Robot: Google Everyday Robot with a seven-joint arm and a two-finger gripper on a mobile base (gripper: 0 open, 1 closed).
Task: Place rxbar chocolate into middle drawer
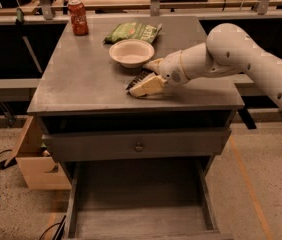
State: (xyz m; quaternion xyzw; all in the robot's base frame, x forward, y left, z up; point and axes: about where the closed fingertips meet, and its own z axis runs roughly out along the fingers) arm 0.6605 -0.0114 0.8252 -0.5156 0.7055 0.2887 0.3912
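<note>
Camera view: nearest, well below the bowl, the middle drawer (141, 211) stands pulled open with no bar in it, so the placing is not yet done. On the table (81, 79), just in front of the bowl (131, 52), the gripper (138, 80) sits low, jaws apparently clenched on the rxbar chocolate (140, 76). Lifting and lowering remain.
</note>
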